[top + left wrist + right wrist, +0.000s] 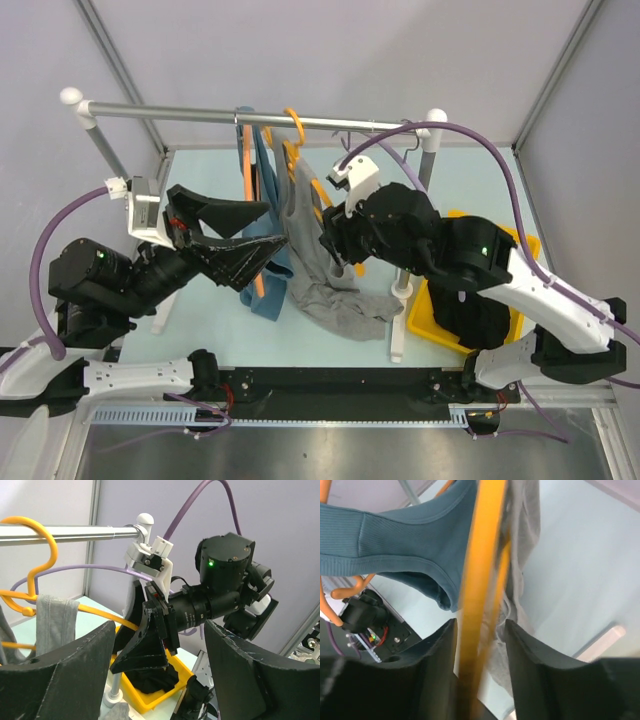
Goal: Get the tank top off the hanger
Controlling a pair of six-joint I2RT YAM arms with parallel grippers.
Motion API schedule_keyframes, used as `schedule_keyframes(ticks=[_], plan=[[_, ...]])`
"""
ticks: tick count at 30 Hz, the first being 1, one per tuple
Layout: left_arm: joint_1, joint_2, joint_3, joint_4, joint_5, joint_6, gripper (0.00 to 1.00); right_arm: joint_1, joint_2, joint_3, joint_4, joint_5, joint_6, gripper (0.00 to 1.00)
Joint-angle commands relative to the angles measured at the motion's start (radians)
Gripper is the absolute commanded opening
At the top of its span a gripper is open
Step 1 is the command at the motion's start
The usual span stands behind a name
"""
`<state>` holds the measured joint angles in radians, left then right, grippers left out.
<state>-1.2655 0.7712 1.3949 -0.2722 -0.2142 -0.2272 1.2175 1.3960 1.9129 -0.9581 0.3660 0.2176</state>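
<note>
While right end effector straddles hanger, grasp not tellable, left end effector stands released, empty. Grey top: draped on hanger. Step: steadying hanger. Next: left pulls strap clear.

**Table**: pale teal top, with grey panels behind and at both sides.

**Standing on it:**
- White clothes rack: one metal rail between two ball-capped posts. Its flat white feet rest on the surface.
- Yellow tray: flat on the table, just right of the rack's right foot. Black cloth lies inside.

**On the rail:** orange hangers, hooked near mid-span, carrying a grey tank top and a blue garment.

**Lying on the tabletop:** the tank top's lower end, bunched between the rack's feet.
</note>
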Motion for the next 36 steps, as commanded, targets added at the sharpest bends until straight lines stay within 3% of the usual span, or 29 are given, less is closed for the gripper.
schedule_keyframes(ticks=[1,6,9,18,26,36], plan=[[-0.003,0.008,-0.010,0.014,-0.019,-0.003,0.77,0.016,-0.121,-0.103,0.231,0.099,0.046,0.40],[-0.003,0.007,-0.030,0.053,-0.059,-0.032,0.75,0.020,-0.178,-0.222,0.364,0.137,0.069,0.12],[-0.003,0.016,-0.030,0.070,-0.100,-0.058,0.73,0.030,-0.183,-0.227,0.377,0.177,0.068,0.01],[-0.003,0.040,-0.014,0.062,-0.099,-0.064,0.73,0.096,-0.235,-0.207,0.414,0.280,0.009,0.00],[-0.003,0.049,-0.016,0.056,-0.094,-0.063,0.74,0.246,-0.299,-0.221,0.371,0.389,-0.035,0.00],[-0.003,0.112,0.065,0.025,-0.062,-0.014,0.81,0.347,-0.433,-0.363,0.242,0.375,0.080,0.00]])
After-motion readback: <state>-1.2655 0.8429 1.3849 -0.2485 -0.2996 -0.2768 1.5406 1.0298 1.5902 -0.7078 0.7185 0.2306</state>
